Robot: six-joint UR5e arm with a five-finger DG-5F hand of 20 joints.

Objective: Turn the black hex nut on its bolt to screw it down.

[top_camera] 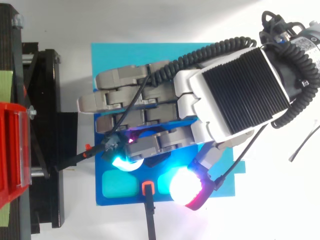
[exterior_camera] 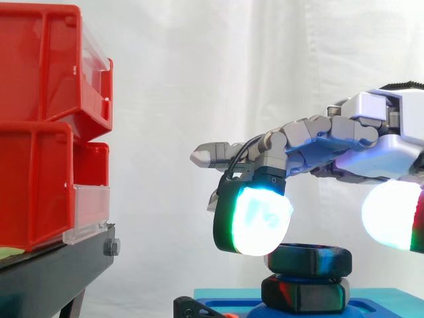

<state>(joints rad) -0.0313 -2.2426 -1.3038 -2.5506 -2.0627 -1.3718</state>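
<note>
The robot hand (top_camera: 235,95) hung spread over the black hex nut (exterior_camera: 310,260), one bent finger's pad (exterior_camera: 255,218) at its rim and the thumb apart. The nut sat atop a dark hex base (exterior_camera: 305,293) on a blue plate (exterior_camera: 391,296).

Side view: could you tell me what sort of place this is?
Likely a robot lab test bench: white curtain backdrop, red bins on a black stand, and a blue base carrying the black hex nut.

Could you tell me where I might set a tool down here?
Bare white table right of the blue base, and beyond its top edge. Crowded under the hand over the black hex nut; black stand hems the left.
</note>
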